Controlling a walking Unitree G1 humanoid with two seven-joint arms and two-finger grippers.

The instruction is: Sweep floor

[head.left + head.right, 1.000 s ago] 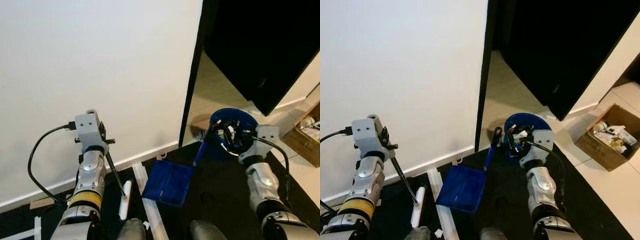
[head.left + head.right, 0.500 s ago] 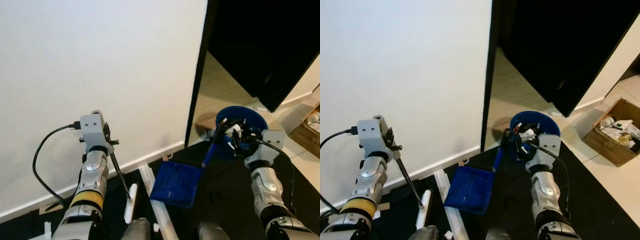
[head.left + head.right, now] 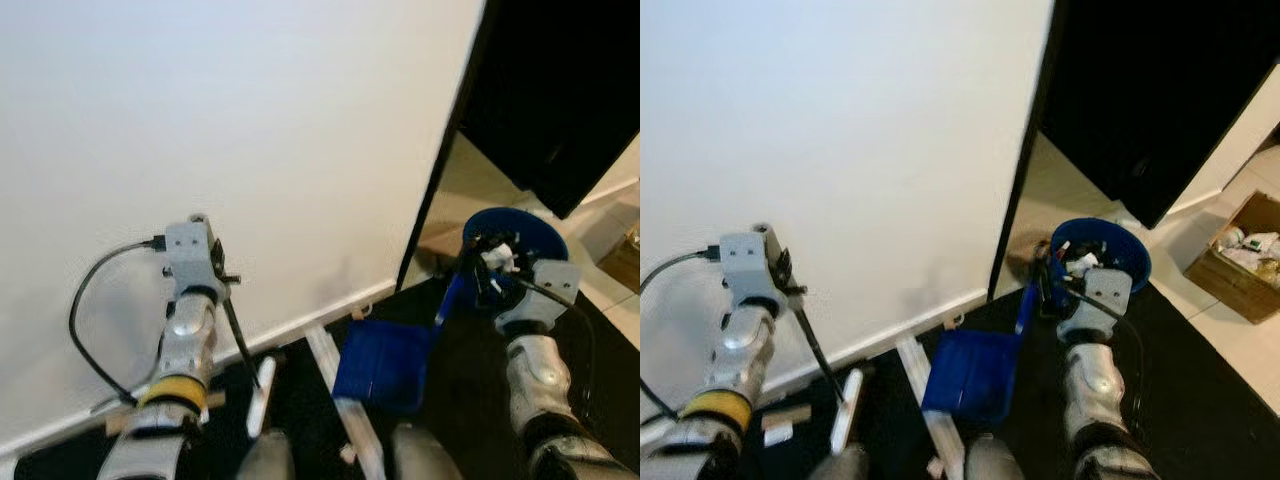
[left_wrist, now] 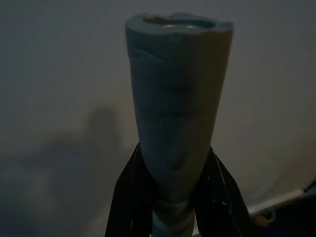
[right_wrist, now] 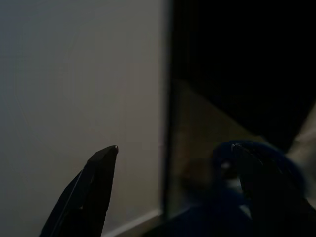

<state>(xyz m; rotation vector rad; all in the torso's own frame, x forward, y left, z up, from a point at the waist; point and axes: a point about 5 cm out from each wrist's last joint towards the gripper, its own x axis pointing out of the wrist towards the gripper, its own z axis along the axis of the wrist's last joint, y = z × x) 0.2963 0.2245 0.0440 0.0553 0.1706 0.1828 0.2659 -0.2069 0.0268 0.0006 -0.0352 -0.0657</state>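
My left gripper (image 3: pixel 220 286) is shut on the broom's handle, which the left wrist view shows as a grey-blue foam grip (image 4: pixel 177 113) between the black fingers (image 4: pixel 129 197). A thin black rod (image 3: pixel 240 345) runs down from it to the white brush head (image 3: pixel 258 398) on the dark floor by the wall. My right gripper (image 3: pixel 478 285) is open and empty near the slanted handle of the blue dustpan (image 3: pixel 385 362), whose pan sits low between my arms. Beyond the right gripper is a blue bin (image 3: pixel 520 235) with scraps in it.
A white wall (image 3: pixel 250 130) with a skirting board rises close ahead. To its right are a doorway and a dark open door (image 3: pixel 560 90). A white strip (image 3: pixel 345 400) lies on the black floor. A cardboard box (image 3: pixel 1245 250) of items sits at the far right.
The whole picture has slid to the right, so the camera has turned left. Both arms keep their poses, with the broom still held.
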